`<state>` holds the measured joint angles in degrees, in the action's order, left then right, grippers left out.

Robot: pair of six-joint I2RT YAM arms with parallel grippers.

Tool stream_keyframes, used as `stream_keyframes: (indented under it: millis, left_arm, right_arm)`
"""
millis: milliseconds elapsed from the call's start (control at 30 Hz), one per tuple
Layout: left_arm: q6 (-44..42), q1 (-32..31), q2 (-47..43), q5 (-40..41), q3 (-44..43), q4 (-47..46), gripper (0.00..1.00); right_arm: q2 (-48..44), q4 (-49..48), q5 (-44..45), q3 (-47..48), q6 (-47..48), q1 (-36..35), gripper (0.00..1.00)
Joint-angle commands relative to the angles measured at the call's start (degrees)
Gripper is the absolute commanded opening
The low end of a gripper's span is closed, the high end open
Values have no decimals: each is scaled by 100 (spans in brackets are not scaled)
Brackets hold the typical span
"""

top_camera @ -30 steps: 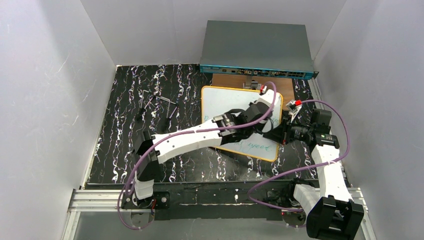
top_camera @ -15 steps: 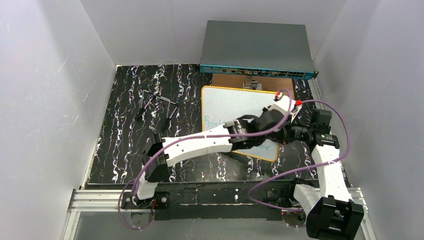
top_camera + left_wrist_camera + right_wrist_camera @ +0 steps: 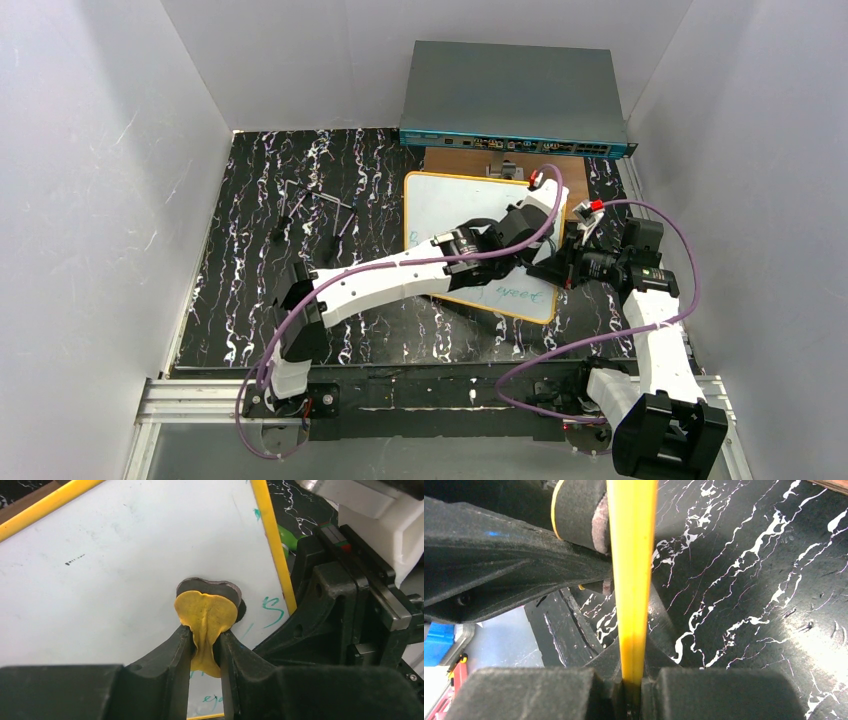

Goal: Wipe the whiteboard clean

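The whiteboard (image 3: 440,205), white with a yellow rim, is held at a tilt above the black marbled table and carries green writing near its lower edge (image 3: 517,292). My left gripper (image 3: 533,243) is shut on a yellow eraser (image 3: 207,612), whose dark felt pad presses on the board (image 3: 125,555) close to the right rim, beside a green mark (image 3: 272,611). My right gripper (image 3: 557,268) is shut on the board's right rim (image 3: 631,580), with the jaws closed on the yellow edge (image 3: 632,680). The eraser's felt (image 3: 576,510) shows just left of that rim.
A grey network switch (image 3: 515,95) stands at the back, with a brown wooden board (image 3: 465,160) in front of it. Metal hex keys (image 3: 320,205) lie left of the whiteboard. A green marker (image 3: 285,535) lies beside the right rim. White walls enclose the table.
My left gripper swept the eraser right and toward me across the board, then back left and a little away from me. The right gripper has kept its hold on the rim.
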<state>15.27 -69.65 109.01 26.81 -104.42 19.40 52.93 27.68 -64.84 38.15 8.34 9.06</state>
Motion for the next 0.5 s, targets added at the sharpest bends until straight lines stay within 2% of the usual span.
stream_keyframes:
  millis: [0, 133, 300, 467]
  left_arm:
    - [-218, -263, 138, 283, -342, 109, 0]
    - [-439, -86, 240, 416, -566, 203, 0]
    - [-196, 360, -5, 129, -391, 305, 0]
    - [-434, -90, -65, -192, -181, 144, 0]
  right_arm:
    - [-167, -307, -794, 299, 296, -35, 1]
    - [-173, -307, -785, 298, 293, -31, 1]
    - [-183, -307, -807, 307, 291, -27, 1]
    - [-159, -307, -824, 309, 291, -27, 1]
